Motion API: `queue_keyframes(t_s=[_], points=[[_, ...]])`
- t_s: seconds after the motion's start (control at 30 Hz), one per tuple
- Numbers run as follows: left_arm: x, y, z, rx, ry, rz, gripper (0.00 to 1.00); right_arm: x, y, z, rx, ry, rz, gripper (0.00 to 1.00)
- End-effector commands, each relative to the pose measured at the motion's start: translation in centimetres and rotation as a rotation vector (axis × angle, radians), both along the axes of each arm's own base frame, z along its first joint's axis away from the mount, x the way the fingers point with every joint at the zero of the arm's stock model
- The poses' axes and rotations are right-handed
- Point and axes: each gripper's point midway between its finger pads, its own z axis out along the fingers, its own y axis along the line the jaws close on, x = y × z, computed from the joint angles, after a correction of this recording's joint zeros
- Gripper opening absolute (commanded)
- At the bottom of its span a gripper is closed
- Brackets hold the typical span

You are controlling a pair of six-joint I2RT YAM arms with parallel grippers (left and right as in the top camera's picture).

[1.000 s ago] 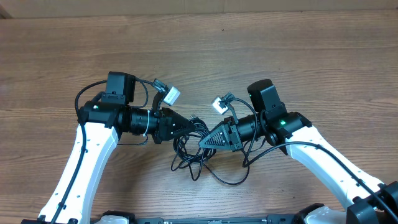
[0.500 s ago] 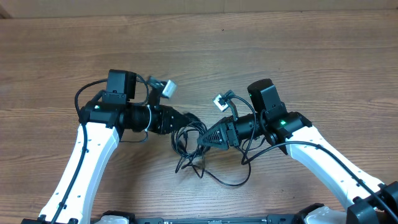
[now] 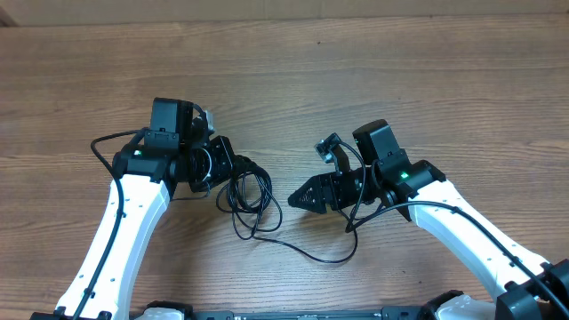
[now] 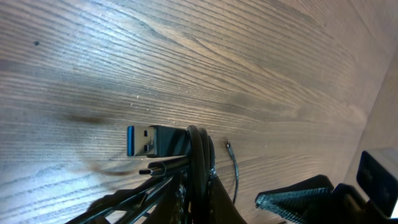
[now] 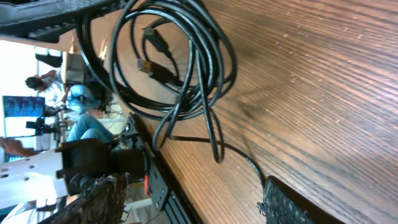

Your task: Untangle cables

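Your left pincer (image 3: 229, 167) has dragged the cables (image 3: 252, 194) leftward, pinching them; the right pincer (image 3: 298, 197) has spread, apparently empty. Pull further one-handed and they may cinch tighter.

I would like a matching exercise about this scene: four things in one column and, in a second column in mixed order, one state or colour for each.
Column 1:
1. left hand
2. right hand
3. USB plug
4. table

Column 2:
a. brown wood grain
b. open, holding nothing
c. shut on the cables
d. blue inside its metal tip

Pairs: 1-c; 2-b; 3-d; 4-a
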Motion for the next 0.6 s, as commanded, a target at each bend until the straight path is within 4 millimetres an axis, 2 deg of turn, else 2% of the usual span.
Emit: queue_keyframes(t_s=[0.0,0.13,0.3,0.4,0.43,0.57], points=[[0.2,0.0,0.1,-0.019,0.032,0.064,0.04,1.1,-0.2,0.6,-0.034,-0.063,-0.036,0.67],[0.2,-0.1,0.2,-0.03,0.033,0.059,0.04,1.8,-0.2,-1.0,-0.132,-0.009,-0.15,0.65],[0.2,-0.2,0.2,-0.032,0.035,0.058,0.05,0.7,2.7,-2.3,-0.149,-0.03,-0.096,0.61],[0.1,-0.2,0.2,-0.032,0.035,0.058,0.04,0.0,4.0,-3.3,-0.165,-0.027,-0.068,0.56],[0.1,-0.2,0.2,-0.032,0.036,0.058,0.04,0.1,4.0,-4.1,-0.196,-0.012,-0.096,0.55],[0.1,-0.2,0.2,-0.033,0.035,0.058,0.04,0.7,2.9,-6.4,-0.309,0.049,-0.223,0.41]])
